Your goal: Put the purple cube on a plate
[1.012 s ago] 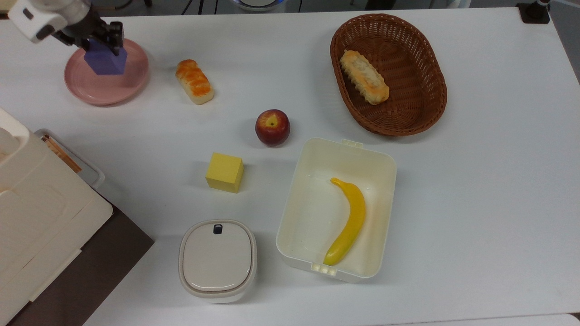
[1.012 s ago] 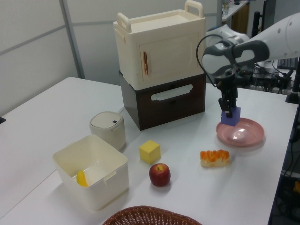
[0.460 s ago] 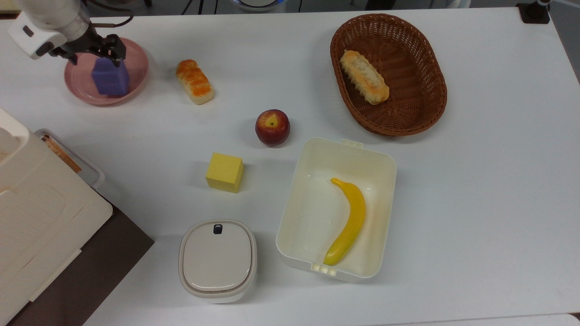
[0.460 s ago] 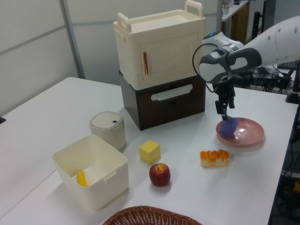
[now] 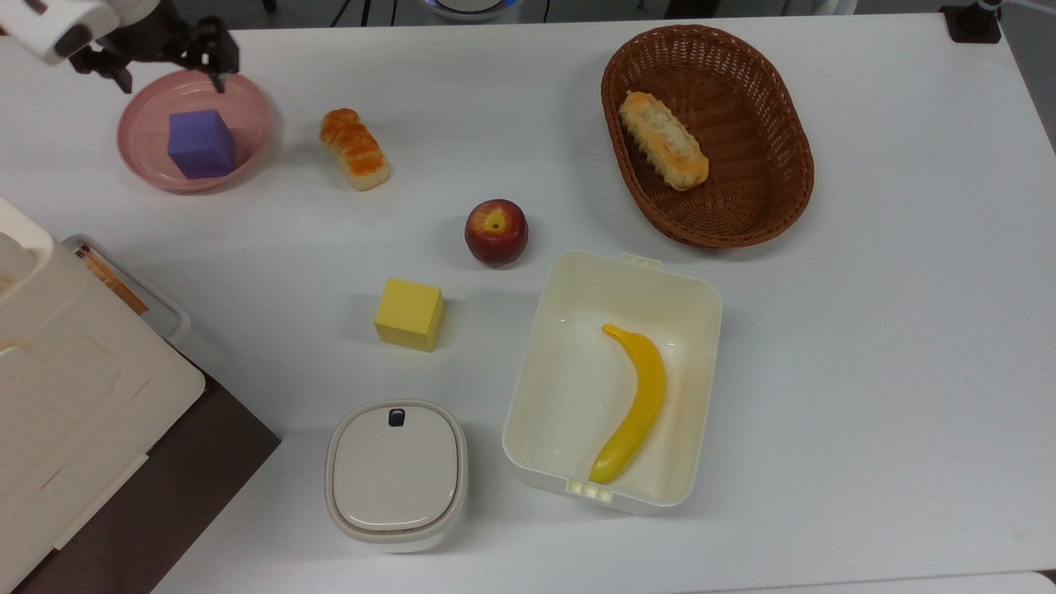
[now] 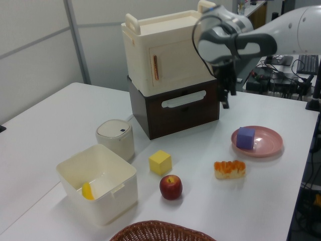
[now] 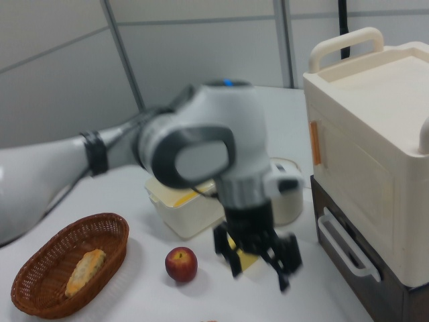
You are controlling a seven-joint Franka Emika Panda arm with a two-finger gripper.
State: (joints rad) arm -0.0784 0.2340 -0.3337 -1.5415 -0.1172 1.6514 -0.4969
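The purple cube [image 5: 200, 144] rests flat on the pale pink plate [image 5: 140, 144] at the top view's far left, with nothing holding it. In the left view the cube [image 6: 246, 137] sits on the left half of the plate [image 6: 270, 144]. My gripper [image 5: 169, 73] hangs open and empty above the plate's far rim, clear of the cube. In the left view the gripper [image 6: 225, 98] is well above the plate and to its left, in front of the brown box. The right view shows the gripper [image 7: 259, 268] with its fingers [image 7: 232, 263] spread.
A bread roll [image 5: 354, 148] lies right of the plate. An apple [image 5: 496, 232] and a yellow cube [image 5: 409, 313] sit mid-table. A wicker basket [image 5: 775, 190] holds bread; a white box [image 5: 544, 346] holds a banana. A lidded pot [image 5: 396, 474] and a cream cabinet [image 6: 170, 50] stand nearby.
The gripper let go of the purple cube, which settled flat on the plate. The gripper then rose and drew away with its fingers apart.
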